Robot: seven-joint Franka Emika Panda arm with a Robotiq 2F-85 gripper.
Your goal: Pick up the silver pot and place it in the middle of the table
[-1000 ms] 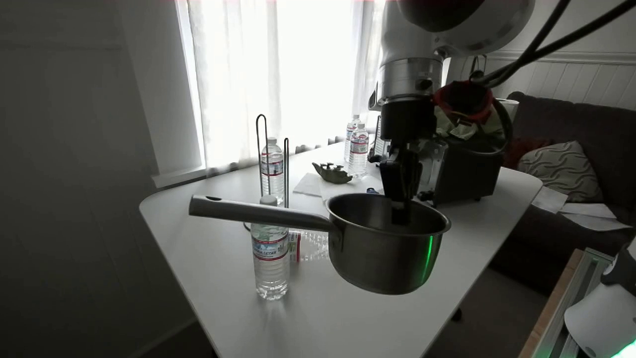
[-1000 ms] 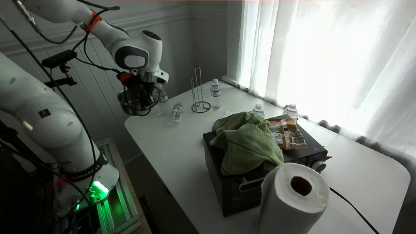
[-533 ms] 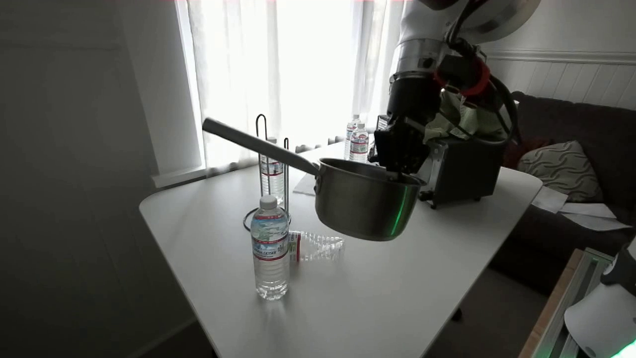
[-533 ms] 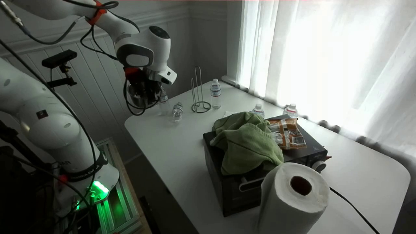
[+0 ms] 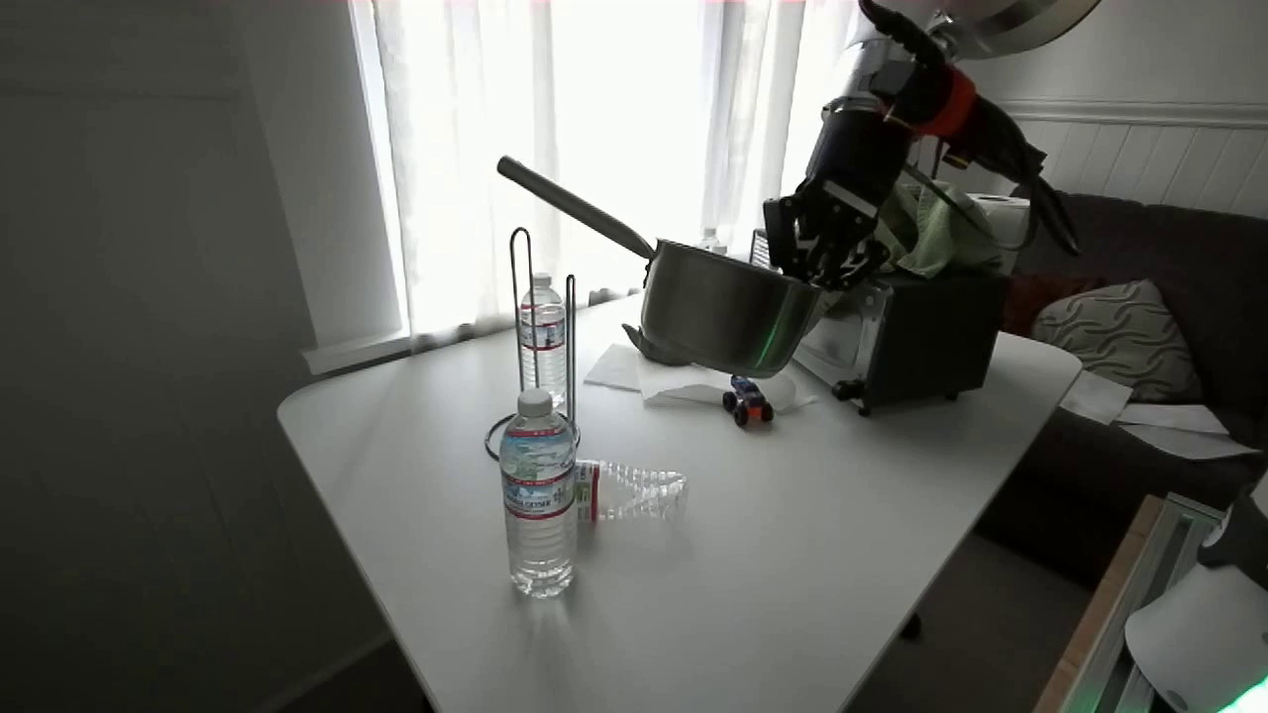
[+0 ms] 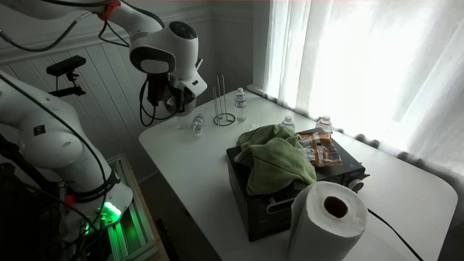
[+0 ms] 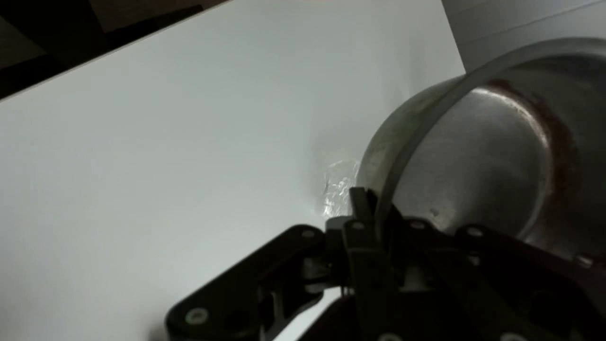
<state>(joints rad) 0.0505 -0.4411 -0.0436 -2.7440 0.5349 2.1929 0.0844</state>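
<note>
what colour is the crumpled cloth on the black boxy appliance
Green; the cloth shows best in an exterior view.

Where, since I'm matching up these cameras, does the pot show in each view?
In an exterior view: pot, near centre, raised and tilted.
In an exterior view: pot, left of centre, partly hidden by the arm.
Wrist view: pot, right side, rim in the pincer.
Shared landmark: the table, in all three.
</note>
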